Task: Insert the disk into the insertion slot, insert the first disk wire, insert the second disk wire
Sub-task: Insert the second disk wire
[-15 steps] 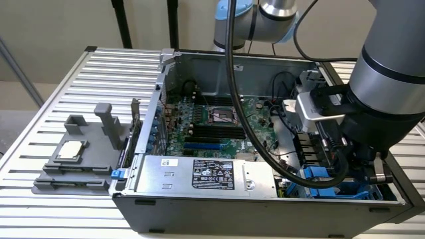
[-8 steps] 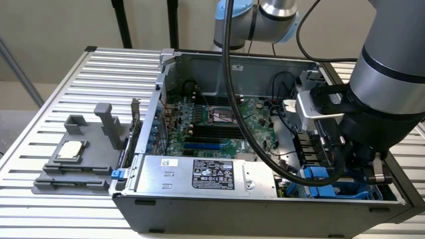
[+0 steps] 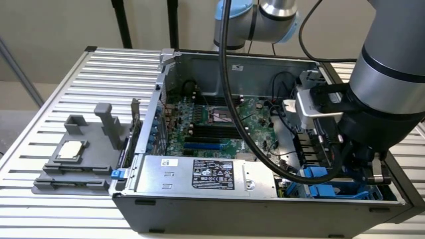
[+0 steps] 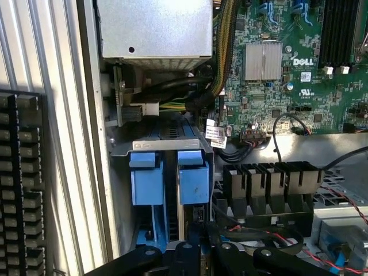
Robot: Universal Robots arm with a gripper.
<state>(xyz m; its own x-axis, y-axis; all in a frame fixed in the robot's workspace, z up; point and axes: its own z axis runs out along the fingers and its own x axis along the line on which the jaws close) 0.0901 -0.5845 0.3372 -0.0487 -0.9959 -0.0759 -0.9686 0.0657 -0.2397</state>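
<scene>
End effector (image 4: 200,254) hangs low over drive-cage slot (image 4: 168,144); it's clenched. Blue-framed disk (image 4: 194,179) stands edge-on in slot just ahead, w/ cables (image 4: 221,57) & power supply box (image 4: 152,26) beyond.

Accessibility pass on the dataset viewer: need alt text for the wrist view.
Looking into an open PC case, two blue plastic frames sit side by side in the grey drive cage, close in front of the black gripper. Beyond them lie a silver power supply, bundled cables and a green motherboard.
</scene>
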